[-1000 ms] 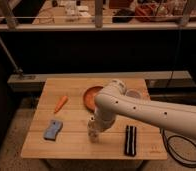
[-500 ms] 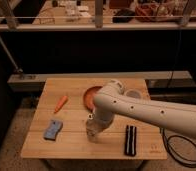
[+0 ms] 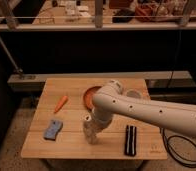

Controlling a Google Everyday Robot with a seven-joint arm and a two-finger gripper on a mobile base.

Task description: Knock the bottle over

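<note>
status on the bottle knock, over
Gripper shut, well above the table. No bottle in sight. Blue pad and black bar to either side, apart.

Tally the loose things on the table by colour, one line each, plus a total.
Orange: 1, carrot
Blue: 1, sponge
Reddish-brown: 1, bowl
Whitish: 1, cup
Black: 1, oblong bar
Total: 5
The end effector, shut, is well above the surface, toward the front of the table.
</note>
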